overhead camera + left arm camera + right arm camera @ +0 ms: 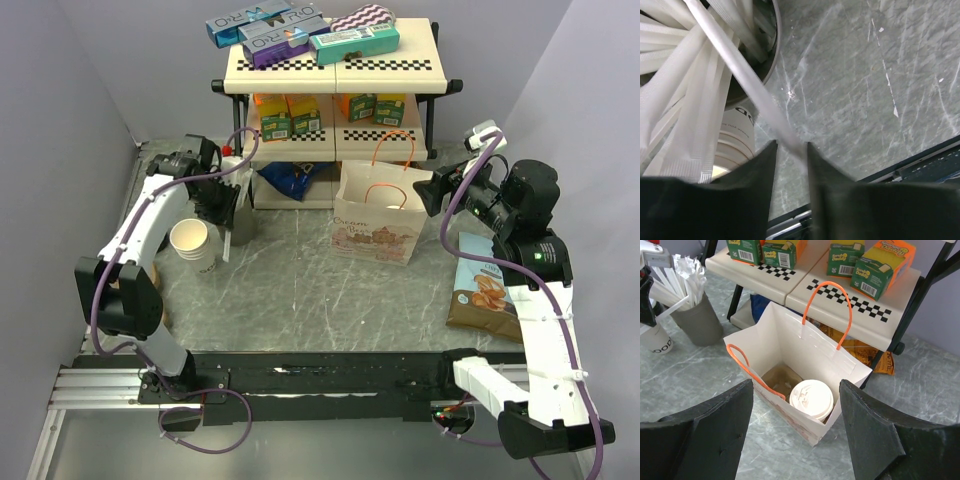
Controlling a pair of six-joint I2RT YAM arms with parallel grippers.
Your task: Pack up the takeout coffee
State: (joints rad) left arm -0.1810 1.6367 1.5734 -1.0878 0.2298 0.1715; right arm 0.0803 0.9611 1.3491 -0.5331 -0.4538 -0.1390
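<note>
The cup (pixel 189 238) is a small white paper one with a cream-tan inside and a rolled rim. It's open on top and standing upright on the table (pixel 300 290), over on the left side. It sits just beside the grey cup (pixel 240 222) that's stuffed with white sticks, and well apart from the bag (pixel 375 215). There's small dark print on its side. In the right wrist view the frame edge cuts the cup off, so only "OOD" is readable.

The left wrist view doesn't show much of it. The grey cup, the fan of sticks and one dark finger cover most of it, leaving just a strip of white wall with a scrap of print.

The left gripper (pixel 791 150) has its fingers close together with one stick (pixel 747 82) running down between them. The stick looks like it touches one finger, but I can't tell if it's actually pinched. From the top view that gripper stands out against the grey cup and you can see the stick below its fingers.

The right gripper (pixel 796 384) is beside the bag with its fingers spread wide and nothing between them. Inside the bag there's a lidded cup (pixel 811 398), though only the white lid shows because the bag wall hides the body. The top view shows only part of the inside of the bag.
</note>
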